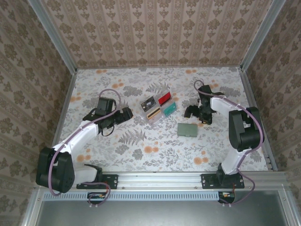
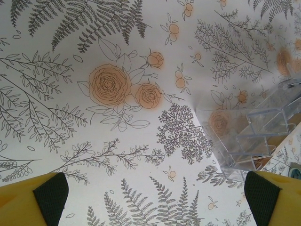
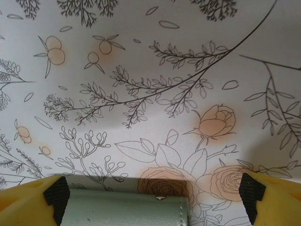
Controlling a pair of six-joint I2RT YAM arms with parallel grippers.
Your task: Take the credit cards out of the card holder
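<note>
The card holder [image 1: 188, 129], pale grey-green and folded shut, lies flat on the floral table right of centre. In the right wrist view its snap edge [image 3: 122, 209] sits low between the fingers. My right gripper [image 1: 200, 115] hangs just beyond the holder, open [image 3: 153, 197], not pinching it. The credit cards rest in a clear tray [image 1: 157, 108]: black [image 1: 148, 103], red [image 1: 164, 99], tan [image 1: 154, 113], teal [image 1: 169, 109]. My left gripper [image 1: 124, 114] stands open [image 2: 157, 197] left of the tray, with only tablecloth between its fingers [image 2: 51, 193].
The clear tray's corner [image 2: 254, 136] shows at the right of the left wrist view. Patterned walls with metal frame posts [image 1: 63, 47] close in the table on three sides. The rail [image 1: 160, 179] with the arm bases runs along the near edge.
</note>
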